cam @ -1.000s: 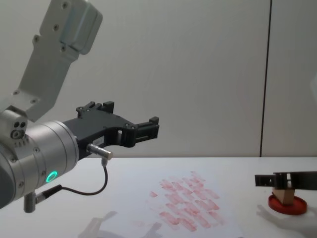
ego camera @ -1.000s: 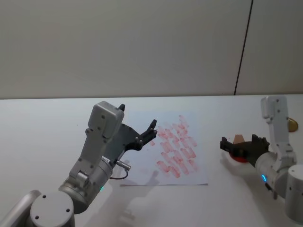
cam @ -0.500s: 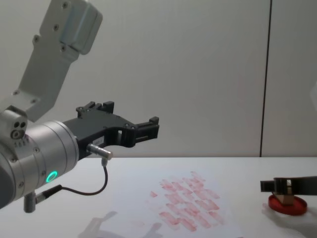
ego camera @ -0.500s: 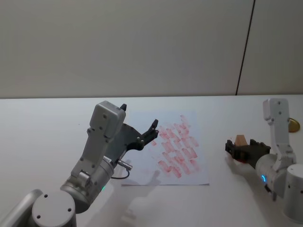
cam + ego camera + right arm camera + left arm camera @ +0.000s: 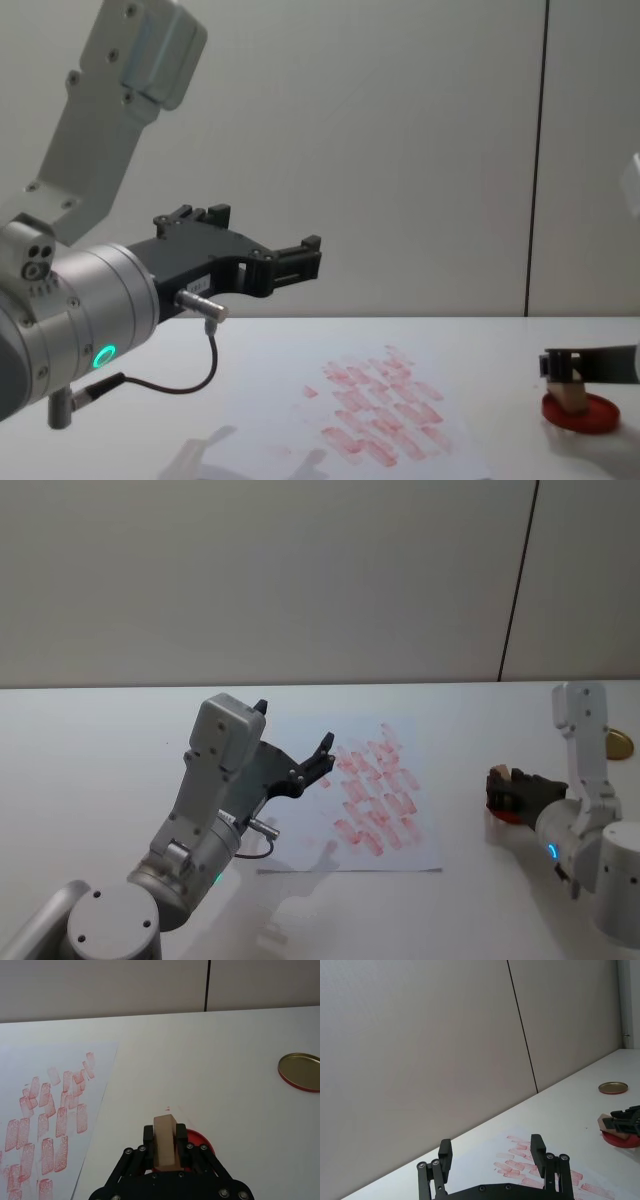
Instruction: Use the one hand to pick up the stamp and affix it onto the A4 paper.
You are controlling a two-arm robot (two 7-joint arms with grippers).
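The stamp was pale, matt wood — the A4 paper likewise matt. The round lid was glossy, brass-coloured metal.

Right claw, wide a second ago, now tight on the stamp.

The setting is a robotics test bench in a laboratory-type room. Two silver-white robot arms, the left arm and the right arm, stand at a plain white table backed by a bare grey panel wall with one dark vertical seam. The A4 paper carries rows of repeated red stamp marks, with a red ink pad and a round gold-coloured lid on the table nearby, consistent with a test set-up.
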